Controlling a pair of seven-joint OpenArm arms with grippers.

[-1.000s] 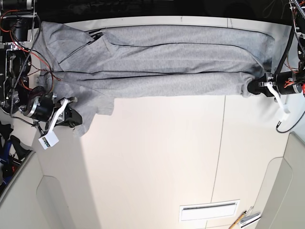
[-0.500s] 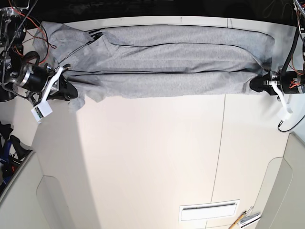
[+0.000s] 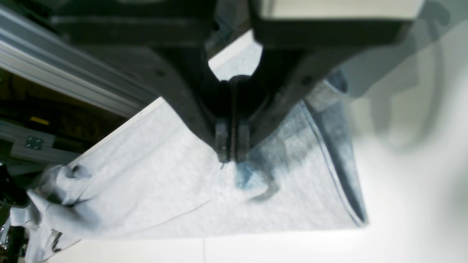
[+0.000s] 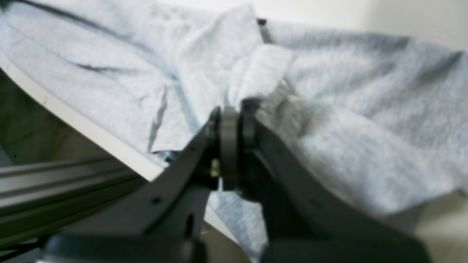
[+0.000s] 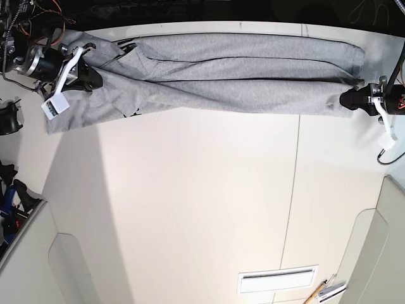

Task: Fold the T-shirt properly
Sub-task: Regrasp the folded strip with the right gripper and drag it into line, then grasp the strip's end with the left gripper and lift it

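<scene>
while the t-shirt (image 5: 228, 76) lies stretched along the table's (image 5: 202, 202) far edge, left gripper (image 5: 345, 99) and right gripper (image 5: 95, 77) clench its opposite ends.

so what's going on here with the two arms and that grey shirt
A two-armed robot is folding a heather-grey cotton T-shirt that lies in a long band across the far edge of the white table. The right gripper pinches one end and the left gripper the other, both shut on fabric.

Bare table (image 5: 202, 202) lies open below the T-shirt (image 5: 240, 79).
</scene>
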